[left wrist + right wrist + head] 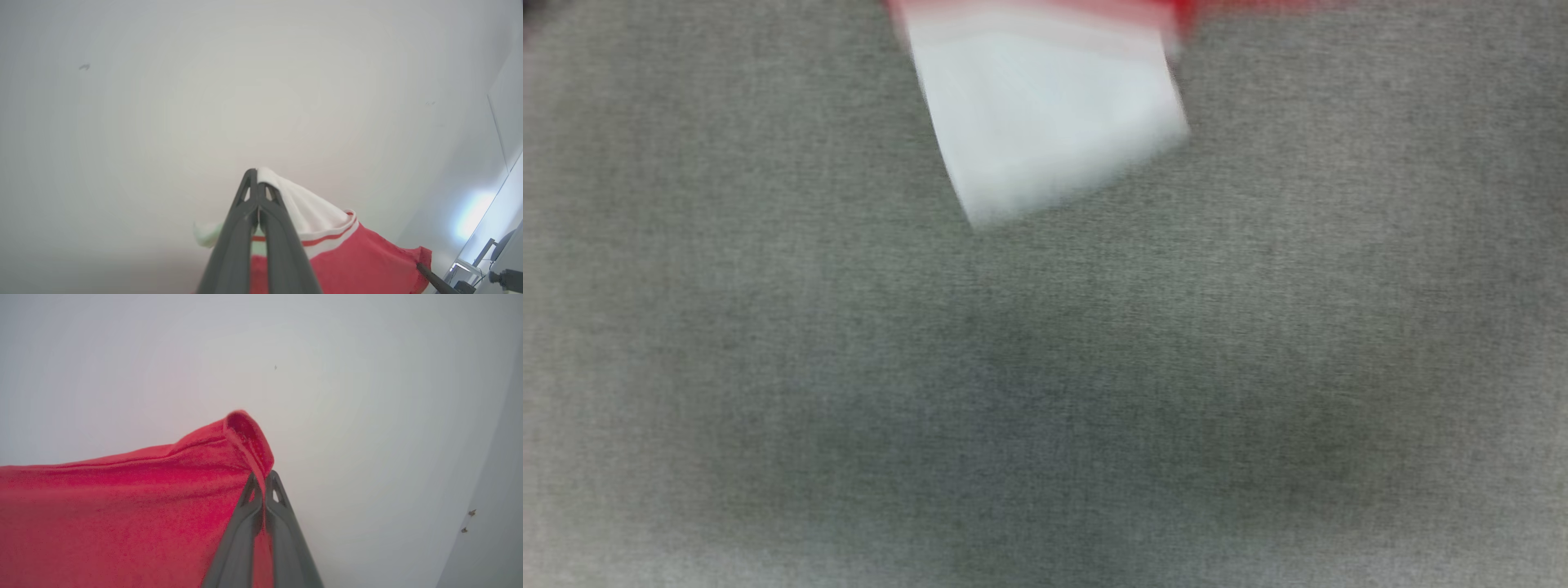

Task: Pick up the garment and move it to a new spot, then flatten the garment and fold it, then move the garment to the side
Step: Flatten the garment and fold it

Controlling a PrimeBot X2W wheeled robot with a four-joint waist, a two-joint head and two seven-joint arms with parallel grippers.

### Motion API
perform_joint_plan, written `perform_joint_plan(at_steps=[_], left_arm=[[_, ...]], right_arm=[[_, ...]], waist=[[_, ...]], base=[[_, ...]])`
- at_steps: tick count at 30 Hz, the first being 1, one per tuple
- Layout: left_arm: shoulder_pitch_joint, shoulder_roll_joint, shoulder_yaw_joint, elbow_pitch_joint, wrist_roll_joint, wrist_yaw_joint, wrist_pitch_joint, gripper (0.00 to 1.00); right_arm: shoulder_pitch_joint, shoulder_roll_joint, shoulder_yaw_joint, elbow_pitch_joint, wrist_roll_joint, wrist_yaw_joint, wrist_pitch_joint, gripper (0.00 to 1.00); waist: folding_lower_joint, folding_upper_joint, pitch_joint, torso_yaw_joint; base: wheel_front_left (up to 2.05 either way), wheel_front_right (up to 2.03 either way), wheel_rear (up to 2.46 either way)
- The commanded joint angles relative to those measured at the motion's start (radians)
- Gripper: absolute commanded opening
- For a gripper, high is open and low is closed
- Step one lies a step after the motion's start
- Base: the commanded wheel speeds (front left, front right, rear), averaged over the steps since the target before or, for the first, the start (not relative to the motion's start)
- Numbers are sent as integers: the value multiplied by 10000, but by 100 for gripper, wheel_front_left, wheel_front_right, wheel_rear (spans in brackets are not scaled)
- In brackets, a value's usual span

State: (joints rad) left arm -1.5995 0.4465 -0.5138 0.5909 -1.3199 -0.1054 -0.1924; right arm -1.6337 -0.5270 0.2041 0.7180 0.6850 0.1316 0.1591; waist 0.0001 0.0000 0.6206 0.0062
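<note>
A: How does the left gripper (258, 181) look?
B: Two long fingers (231, 249), matte dark grey, broad toward the wrist and narrowing to the tip, each with a triangular opening (246, 192) just short of the tip.
A: And the right gripper (263, 479)?
B: Same build: smooth dark grey fingers, tapered, a small triangular opening just behind each tip, one of them letting pale light through.

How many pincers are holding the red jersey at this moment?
2. The left pincer is shut on the white sleeve of the jersey. The right pincer is shut on its red hem.
</note>
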Motion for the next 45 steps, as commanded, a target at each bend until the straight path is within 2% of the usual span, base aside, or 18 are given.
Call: perform_joint_plan(at_steps=[1, 5, 8, 14, 17, 22, 29, 32, 38, 42, 45], left_arm=[[-916, -178, 185, 440, 123, -53, -198, 0], [-1965, -437, 536, 1210, 23, -190, -475, 0], [-1849, -575, 434, 1351, -95, -246, -377, 0], [359, -265, -420, -41, -589, -259, -165, 0], [2075, 88, -726, -1557, -1164, -261, -238, 0], [5030, 910, -1104, -3480, -1504, -263, -556, 0], [8273, 1652, -1523, -5432, -1451, -264, -701, 0], [9407, 1900, -1628, -6001, -1222, -266, -718, 0], [11553, 2270, -1054, -7458, -849, -265, -716, 0], [12895, 2530, -577, -8380, -521, -265, -712, 0], [13886, 2665, -241, -9037, -210, -265, -712, 0]], right_arm=[[-566, 64, -373, 459, -313, -19, -572, 0], [-1282, 352, -744, 1246, -603, -19, -1438, 0], [-1115, 434, -633, 1527, -543, -21, -1451, 0], [623, 339, 382, 1346, 75, -19, -1165, 0], [2030, 122, 952, 694, 698, -18, -1225, 0], [4529, -504, 1878, -683, 1797, -16, -1142, 0], [7597, -1578, 2262, -2984, 3272, -18, -805, 0], [8788, -2046, 2218, -3924, 3801, -16, -321, 0], [10792, -2886, 1586, -5530, 4643, -16, 558, 0], [12066, -3282, 904, -6341, 4777, -18, 646, 0], [13149, -3333, 301, -6924, 4828, -16, 558, 0]], waist=[[-1, 0, 40, -101], [-1, 0, -67, -171], [-1, 0, -131, -186], [-1, 0, -191, -146], [-1, 0, -223, -231], [-1, 0, -410, -226], [-1, 0, -933, -332], [-1, 0, -1183, -380], [-1, 0, -1654, -443], [-1, 0, -1828, -402], [-1, 0, -1944, -345]], base=[[0, 0, 0], [0, 0, 0], [0, 0, 0], [0, 0, 0], [0, 0, 0], [0, 0, 0], [0, 0, 0], [0, 0, 0], [0, 0, 0], [0, 0, 0], [0, 0, 0]])
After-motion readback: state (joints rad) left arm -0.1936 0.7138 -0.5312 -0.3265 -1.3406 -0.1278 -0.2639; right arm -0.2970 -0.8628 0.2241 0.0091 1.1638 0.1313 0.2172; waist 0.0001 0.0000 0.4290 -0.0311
